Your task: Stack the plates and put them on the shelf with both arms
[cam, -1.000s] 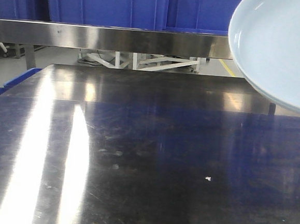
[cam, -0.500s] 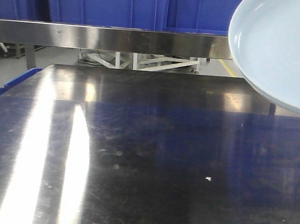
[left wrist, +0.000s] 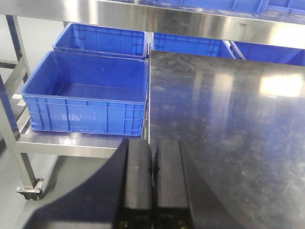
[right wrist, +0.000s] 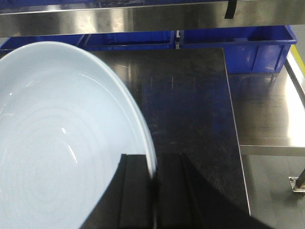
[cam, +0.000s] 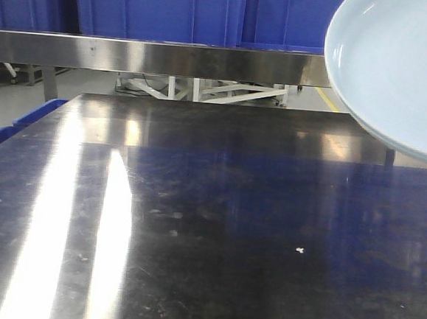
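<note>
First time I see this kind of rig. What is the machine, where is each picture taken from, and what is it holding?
A two-armed robot, with one camera at the front and one on each wrist. The front view looks over a steel table, bare but for a white speck, toward a shelf. The left wrist view shows the left gripper shut, empty, near blue crates. The right wrist view shows the right gripper clamping the rim of a pale blue plate, held above the table. No second plate shows.
</note>
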Robot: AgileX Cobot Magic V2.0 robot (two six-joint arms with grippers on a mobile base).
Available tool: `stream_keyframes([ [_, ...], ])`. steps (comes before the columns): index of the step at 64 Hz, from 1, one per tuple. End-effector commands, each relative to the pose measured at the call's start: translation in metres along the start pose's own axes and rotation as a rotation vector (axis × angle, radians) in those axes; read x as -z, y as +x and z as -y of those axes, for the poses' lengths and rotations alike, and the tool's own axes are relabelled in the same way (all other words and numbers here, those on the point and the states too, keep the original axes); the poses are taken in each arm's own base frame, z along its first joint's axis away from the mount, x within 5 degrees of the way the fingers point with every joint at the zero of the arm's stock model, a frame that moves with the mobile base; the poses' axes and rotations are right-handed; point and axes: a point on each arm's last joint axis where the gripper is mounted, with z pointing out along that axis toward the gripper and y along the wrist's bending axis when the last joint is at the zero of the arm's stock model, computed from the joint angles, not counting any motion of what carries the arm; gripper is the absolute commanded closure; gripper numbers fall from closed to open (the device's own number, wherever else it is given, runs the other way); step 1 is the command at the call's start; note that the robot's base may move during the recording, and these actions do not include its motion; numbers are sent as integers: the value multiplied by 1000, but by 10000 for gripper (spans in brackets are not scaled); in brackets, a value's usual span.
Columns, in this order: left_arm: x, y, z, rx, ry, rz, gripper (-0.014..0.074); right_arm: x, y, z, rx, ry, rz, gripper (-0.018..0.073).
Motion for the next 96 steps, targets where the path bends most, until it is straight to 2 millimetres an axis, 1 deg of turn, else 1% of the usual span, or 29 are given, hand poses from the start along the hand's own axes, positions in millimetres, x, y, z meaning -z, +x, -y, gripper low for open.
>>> stream_keyframes([
  [1, 2, -17, 2, 10, 14, 107, 510, 4, -17, -2, -4, -11, 124, 544],
  [96, 2, -17, 2, 10, 14, 107, 510, 4, -17, -2, -4, -11, 124, 544],
])
